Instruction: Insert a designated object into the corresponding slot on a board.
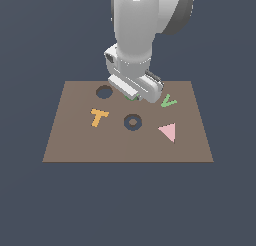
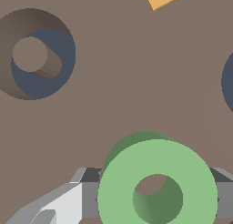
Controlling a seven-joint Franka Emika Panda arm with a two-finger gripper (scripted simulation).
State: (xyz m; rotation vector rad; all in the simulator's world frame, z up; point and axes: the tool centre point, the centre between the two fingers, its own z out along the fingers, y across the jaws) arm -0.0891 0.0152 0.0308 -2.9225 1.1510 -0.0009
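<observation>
The green ring (image 2: 118, 191) sits between my gripper's (image 2: 157, 198) two fingers, and the dark pads meet its sides; the gripper is shut on it. In the exterior view the gripper (image 1: 133, 96) is low over the brown board (image 1: 75, 140), with a sliver of the green ring (image 1: 135, 97) showing beneath it. The slot (image 1: 133, 122), a dark ring-shaped recess with a brown centre, lies a short way off toward the board's front. In the wrist view the slot (image 2: 61, 59) is apart from the ring.
A plain dark round hole (image 1: 104, 92) lies on the exterior view's left of the gripper, and its edge (image 2: 229, 82) shows in the wrist view. An orange T (image 1: 99, 117), a green V (image 1: 168, 102) and a pink triangle (image 1: 168, 132) lie on the board.
</observation>
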